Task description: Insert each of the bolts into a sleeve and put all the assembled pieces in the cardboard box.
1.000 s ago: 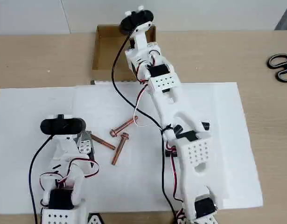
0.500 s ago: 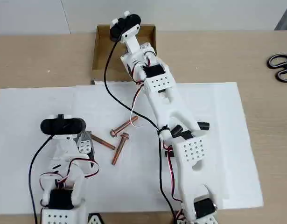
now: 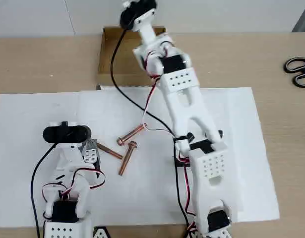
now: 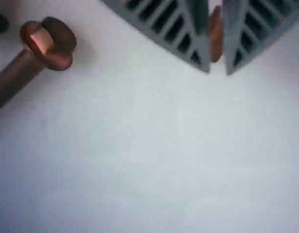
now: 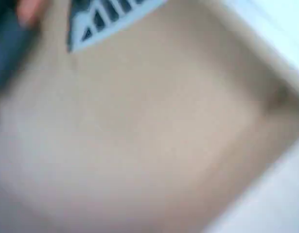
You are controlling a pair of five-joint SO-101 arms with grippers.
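Observation:
Three copper bolts lie on the white paper: one (image 3: 131, 134) slanted, one (image 3: 127, 158) below it, and one (image 3: 110, 151) whose end sits at my left gripper (image 3: 91, 150). In the left wrist view the left gripper (image 4: 216, 46) is slightly open over that bolt's copper shaft (image 4: 215, 34) just above the paper, and another bolt head (image 4: 47, 41) lies close by. The right arm (image 3: 142, 25) stretches across the table to the cardboard box (image 3: 106, 54). The right wrist view looks into the box floor (image 5: 154, 131), blurred, with a copper spot (image 5: 27, 9) beside something dark.
The white paper sheet (image 3: 43, 114) covers the middle of the wooden table. Scissors (image 3: 298, 69) lie at the far right edge. A small black piece (image 3: 219, 133) sits on the paper beside the right arm. Black cables hang from both wrists.
The right arm's wrist swung left and then back and farther over the box. The left arm and the three bolts kept their places.

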